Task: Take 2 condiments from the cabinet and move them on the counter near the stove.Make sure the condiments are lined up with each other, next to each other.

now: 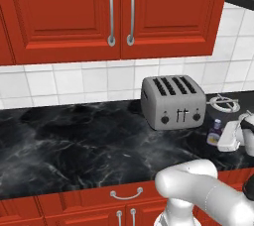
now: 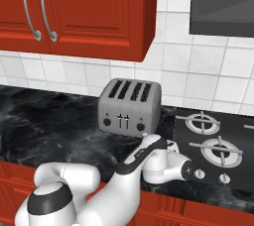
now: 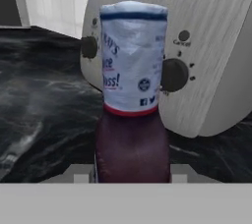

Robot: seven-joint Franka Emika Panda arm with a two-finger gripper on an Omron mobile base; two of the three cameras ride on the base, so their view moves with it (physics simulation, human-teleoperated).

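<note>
A dark brown condiment bottle [image 3: 132, 120] with a pale label stands between my gripper's [image 3: 131, 175] fingers, which are shut on its brown body. In the left base view the bottle [image 1: 215, 132], with a blue-grey cap, is just right of the toaster, low over the black marble counter [image 1: 74, 141], with my gripper [image 1: 218, 140] on its right side. Whether it rests on the counter I cannot tell. The stove [image 2: 213, 145] lies right of my hand. The red wall cabinet [image 1: 119, 12] hangs above with its doors closed.
A silver four-slot toaster [image 2: 130, 107] stands on the counter close behind the bottle, left of the stove. A dark range hood [image 2: 223, 12] hangs over the burners. Red drawer fronts [image 1: 126, 195] run below the counter edge.
</note>
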